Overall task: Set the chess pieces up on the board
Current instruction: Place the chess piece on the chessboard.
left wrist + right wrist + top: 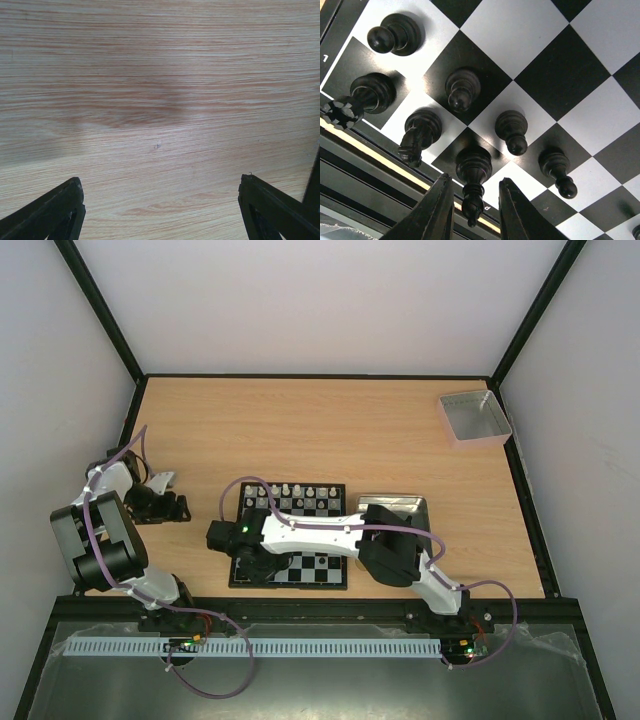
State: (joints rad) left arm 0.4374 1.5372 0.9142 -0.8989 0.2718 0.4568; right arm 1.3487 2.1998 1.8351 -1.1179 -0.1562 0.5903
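Note:
The board [315, 565] lies at the near middle of the table, with white chess pieces [300, 492] lined along its far rows. My right arm reaches across it to its near left corner. In the right wrist view my right gripper [473, 178] straddles the top of an upright black bishop [474, 167] on a dark edge square, with a gap on both sides. A black knight [417, 135], a rook [365, 95] and several pawns [512, 130] stand around it. My left gripper [160, 179] hangs open over bare wood, left of the board [165, 495].
A shallow metal tin [400, 505] sits just right of the board, partly under my right arm. A grey square tray [475, 418] stands at the far right corner. Black frame posts and white walls bound the table.

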